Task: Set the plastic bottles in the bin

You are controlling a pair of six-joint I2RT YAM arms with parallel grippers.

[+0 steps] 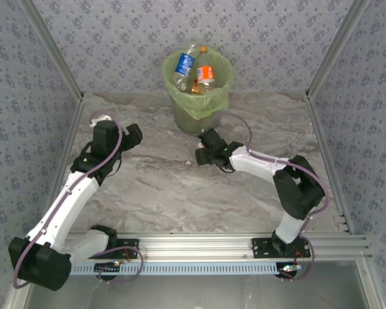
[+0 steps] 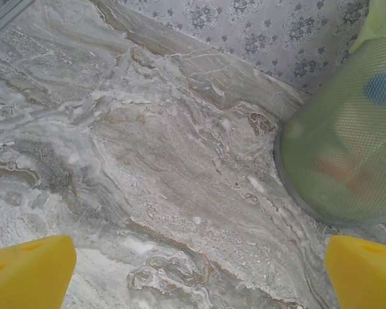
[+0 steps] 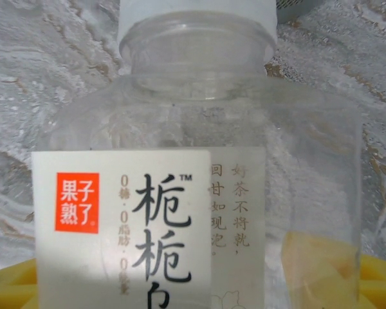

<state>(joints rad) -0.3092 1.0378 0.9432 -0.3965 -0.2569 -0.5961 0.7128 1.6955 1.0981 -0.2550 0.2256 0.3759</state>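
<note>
Top external view shows the left gripper [image 1: 134, 136] above the grey marbled tabletop [image 1: 154, 193]; its wrist camera shows the yellow fingers [image 2: 32, 270] spread wide with nothing between them. At centre back, the round bin lined with a light-green bag [image 1: 199, 109] already holds a blue-labelled clear bottle [image 1: 183, 64] and an orange-labelled bottle [image 1: 206, 74]. Just in front of it, the right gripper [image 1: 207, 153] clamps a clear white-labelled plastic bottle [image 3: 193, 161], probably the one left to drop in.
</note>
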